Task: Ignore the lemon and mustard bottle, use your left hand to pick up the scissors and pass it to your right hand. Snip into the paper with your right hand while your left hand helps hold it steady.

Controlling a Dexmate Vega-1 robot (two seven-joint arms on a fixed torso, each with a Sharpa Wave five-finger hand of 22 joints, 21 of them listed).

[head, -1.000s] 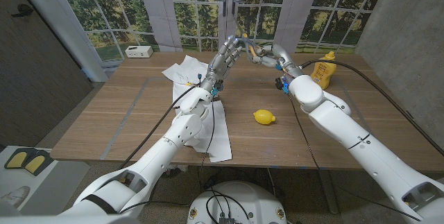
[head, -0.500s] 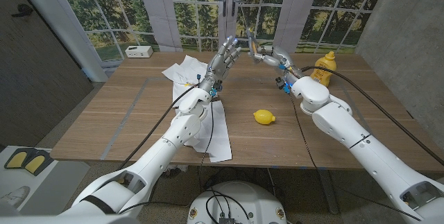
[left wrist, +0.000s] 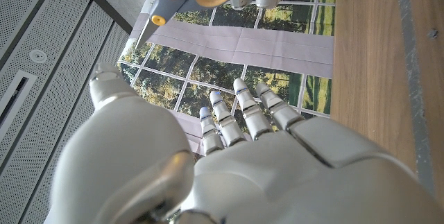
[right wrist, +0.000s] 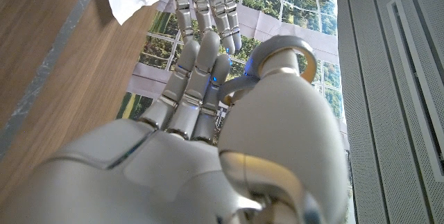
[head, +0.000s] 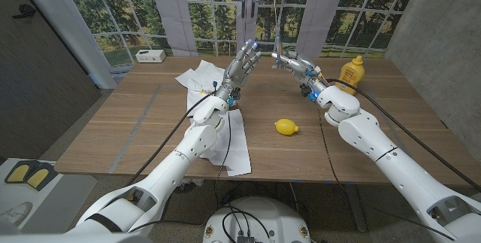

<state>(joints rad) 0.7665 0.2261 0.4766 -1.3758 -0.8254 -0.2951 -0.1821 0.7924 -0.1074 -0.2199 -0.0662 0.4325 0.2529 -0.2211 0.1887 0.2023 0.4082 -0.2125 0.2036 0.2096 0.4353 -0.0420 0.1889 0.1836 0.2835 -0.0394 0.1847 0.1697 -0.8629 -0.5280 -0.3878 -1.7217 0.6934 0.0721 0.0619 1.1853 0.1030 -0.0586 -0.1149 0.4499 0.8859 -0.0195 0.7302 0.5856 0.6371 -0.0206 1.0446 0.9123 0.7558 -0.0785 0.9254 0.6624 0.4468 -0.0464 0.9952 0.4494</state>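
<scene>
Spanning the scene, the wooden table (head: pixel 135 123) carries white paper (head: pixel 239 141) under the left arm, a mustard bottle (head: pixel 350 74) at the far right and a lemon (head: pixel 285 127) near the middle. Above its far side the left hand (head: pixel 242 64) hangs with fingers spread, holding nothing. Just beside it, apart, the right hand (head: pixel 294 64) grips the scissors (head: pixel 276 47), blades pointing up.

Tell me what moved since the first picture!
The hands came apart: the left hand let go of the scissors and opened, and the right hand now holds them alone, blades turned up. The lemon, mustard and paper stayed put.
</scene>
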